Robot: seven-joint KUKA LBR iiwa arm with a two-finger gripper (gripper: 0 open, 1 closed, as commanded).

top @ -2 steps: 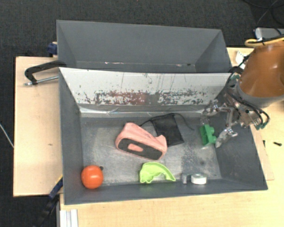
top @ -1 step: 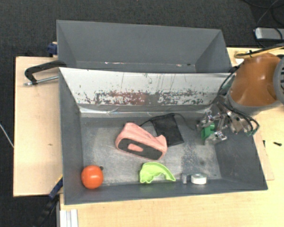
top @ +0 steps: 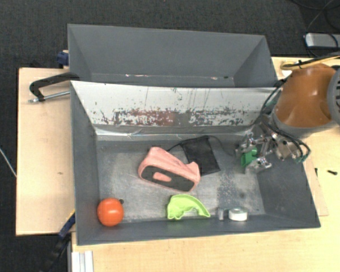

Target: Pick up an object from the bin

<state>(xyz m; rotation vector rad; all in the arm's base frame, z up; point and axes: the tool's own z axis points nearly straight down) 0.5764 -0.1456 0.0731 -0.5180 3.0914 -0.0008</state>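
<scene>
My gripper [top: 253, 153] hangs at the bin's right side, close to the right wall and above the floor. A small dark-green piece [top: 247, 159] shows at its tip; whether it is gripped I cannot tell. To its left lies a flat black pad [top: 203, 154]. Partly on that pad rests a pink thing with a black oval face [top: 168, 172]. Below the gripper, near the front wall, sits a small white round cap [top: 237, 213].
A lime-green curved piece [top: 187, 207] lies by the front wall, left of the cap. An orange ball [top: 110, 211] sits in the front left corner. The arm with its orange cover comes in over the right rim.
</scene>
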